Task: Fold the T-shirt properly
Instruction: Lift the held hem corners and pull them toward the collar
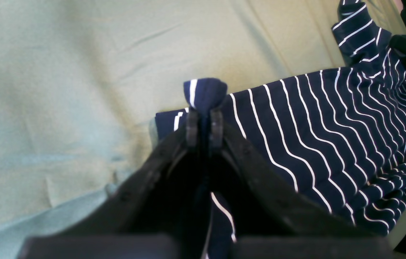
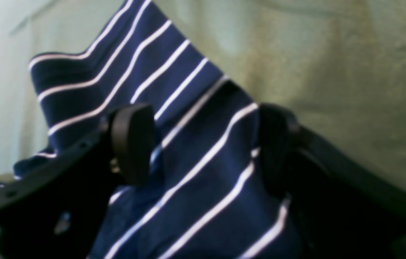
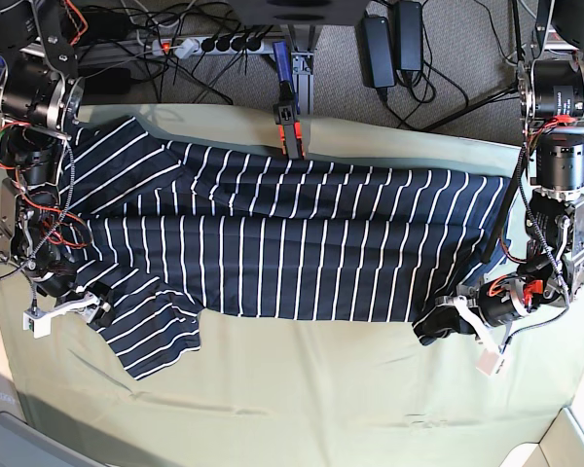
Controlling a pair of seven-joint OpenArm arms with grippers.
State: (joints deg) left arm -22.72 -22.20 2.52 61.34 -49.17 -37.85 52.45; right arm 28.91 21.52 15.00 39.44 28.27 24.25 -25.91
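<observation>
left gripper [image 1: 204, 124] pinching T-shirt [image 1: 332, 136] edge | green table cloth [image 1: 80, 90] behind

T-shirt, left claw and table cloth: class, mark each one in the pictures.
T-shirt [image 3: 302, 253]: base view, middle of the striped body.
Left claw [image 1: 204, 126]: left wrist view, between the fingertips pinching fabric.
Table cloth [image 3: 321, 389]: base view, bare olive area.

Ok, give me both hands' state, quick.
Left hand: closed on a pinch of the T-shirt.
Right hand: open wide, shirt fabric between its fingers, not clamped.
</observation>
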